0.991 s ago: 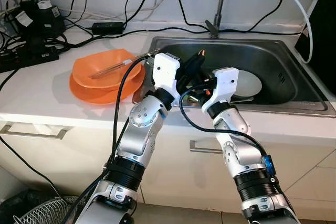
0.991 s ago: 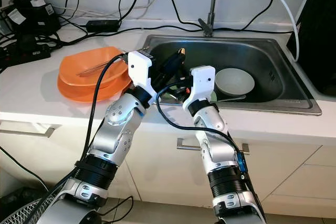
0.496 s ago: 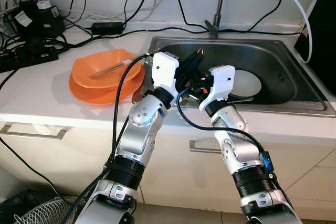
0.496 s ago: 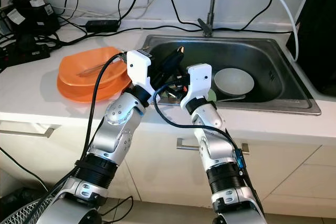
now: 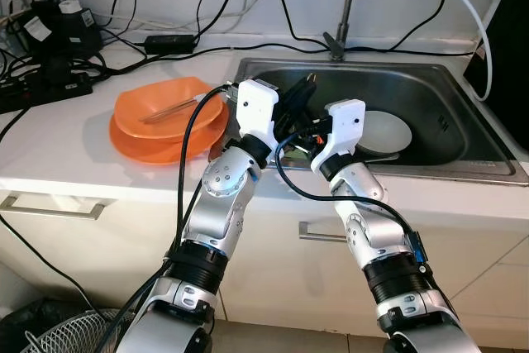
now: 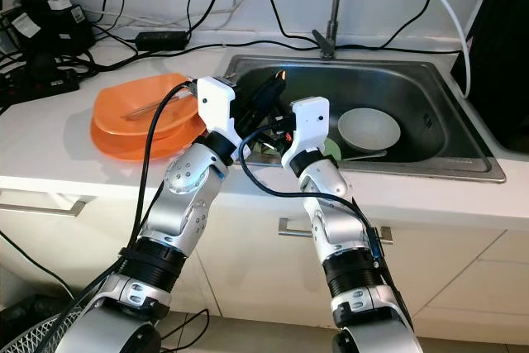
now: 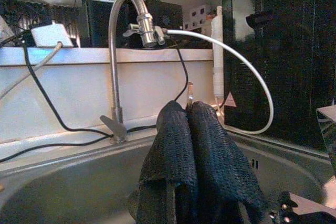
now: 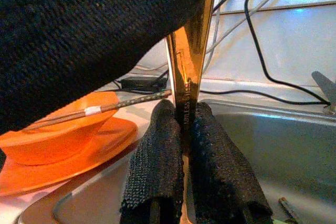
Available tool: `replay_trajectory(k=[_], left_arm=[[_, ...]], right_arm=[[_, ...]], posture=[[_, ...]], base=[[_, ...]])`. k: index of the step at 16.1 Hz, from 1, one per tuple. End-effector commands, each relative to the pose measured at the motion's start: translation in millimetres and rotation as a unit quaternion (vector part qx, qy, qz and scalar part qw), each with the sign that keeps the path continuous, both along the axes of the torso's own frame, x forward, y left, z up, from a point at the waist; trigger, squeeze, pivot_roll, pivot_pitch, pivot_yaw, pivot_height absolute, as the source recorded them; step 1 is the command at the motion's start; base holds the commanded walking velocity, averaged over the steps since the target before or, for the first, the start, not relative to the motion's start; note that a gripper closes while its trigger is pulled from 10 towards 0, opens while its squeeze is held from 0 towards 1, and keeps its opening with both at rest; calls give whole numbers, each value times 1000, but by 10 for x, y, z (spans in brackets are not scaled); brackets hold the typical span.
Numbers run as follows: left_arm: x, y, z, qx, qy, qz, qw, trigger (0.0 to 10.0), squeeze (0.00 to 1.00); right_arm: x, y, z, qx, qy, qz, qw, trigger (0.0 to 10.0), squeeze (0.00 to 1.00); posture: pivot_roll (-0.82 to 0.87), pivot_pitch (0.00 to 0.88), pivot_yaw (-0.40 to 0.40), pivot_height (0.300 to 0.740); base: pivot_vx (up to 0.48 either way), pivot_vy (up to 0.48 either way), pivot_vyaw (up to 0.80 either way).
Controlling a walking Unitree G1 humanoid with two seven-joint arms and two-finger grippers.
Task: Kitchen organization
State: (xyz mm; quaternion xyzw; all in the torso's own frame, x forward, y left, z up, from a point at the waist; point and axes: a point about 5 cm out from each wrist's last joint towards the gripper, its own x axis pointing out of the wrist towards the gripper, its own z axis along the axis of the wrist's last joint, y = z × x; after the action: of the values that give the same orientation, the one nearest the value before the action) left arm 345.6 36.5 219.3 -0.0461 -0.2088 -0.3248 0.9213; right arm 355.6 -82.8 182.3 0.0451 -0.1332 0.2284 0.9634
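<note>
Both grippers meet over the left part of the steel sink [image 5: 413, 88]. A thin gold-coloured utensil [image 8: 190, 51] is clamped between them. My left gripper [image 7: 187, 106] is shut on its upper end, and the gold tip [image 5: 313, 79] pokes out past the black fingers. Lower on the handle, my right gripper [image 8: 181, 109] is shut, just under the left fingers. The utensil's lower end is hidden. An orange bowl [image 5: 169, 109] with a metal stick lying in it sits on an orange plate [image 5: 140, 145] left of the sink.
A white bowl [image 5: 387, 131] lies in the right part of the sink. The tap [image 5: 347, 6] with a white hose stands behind it. Power strips and black cables [image 5: 58, 47] crowd the back left of the white counter [image 5: 58, 146].
Both wrists have shifted a little to the left over the sink while keeping their hold on the gold utensil. Bowls and plate have not moved.
</note>
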Motion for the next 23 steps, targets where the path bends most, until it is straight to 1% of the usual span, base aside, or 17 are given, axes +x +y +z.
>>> replay_trajectory(k=[1,8,10,11,12,13,22,23], left_arm=[[20,-13,15,4,-3,0,1000,10000,0],[30,-21,3,4,-5,1,1000,10000,0],[47,-1,1,5,-2,11,1000,10000,0],[58,7,-5,5,2,15,1000,10000,47],[58,7,-5,5,2,15,1000,10000,47],[66,11,-17,5,8,16,1000,10000,1000],[39,63,-14,-1,7,19,1000,10000,1000],[23,83,-10,0,3,24,1000,10000,910]], right_arm=[[31,11,111,4,-22,3,1000,0,0],[56,-3,111,4,-26,3,1000,0,0],[59,12,111,4,-27,5,1000,0,0],[61,15,111,4,-27,5,1000,0,0],[61,15,111,4,-27,5,1000,0,0],[61,18,107,5,-27,5,1000,0,0],[121,-26,143,6,-30,-11,999,0,0],[156,-67,163,5,-29,-22,999,0,0]], posture=[[41,0,12,740],[41,0,11,740],[45,0,12,740],[46,0,12,740],[46,0,12,740],[47,0,12,740],[64,0,7,740],[67,0,6,740]], base=[[0,0,0],[0,0,0],[0,0,0],[0,0,0],[0,0,0],[0,0,0],[0,0,0],[0,0,0]])
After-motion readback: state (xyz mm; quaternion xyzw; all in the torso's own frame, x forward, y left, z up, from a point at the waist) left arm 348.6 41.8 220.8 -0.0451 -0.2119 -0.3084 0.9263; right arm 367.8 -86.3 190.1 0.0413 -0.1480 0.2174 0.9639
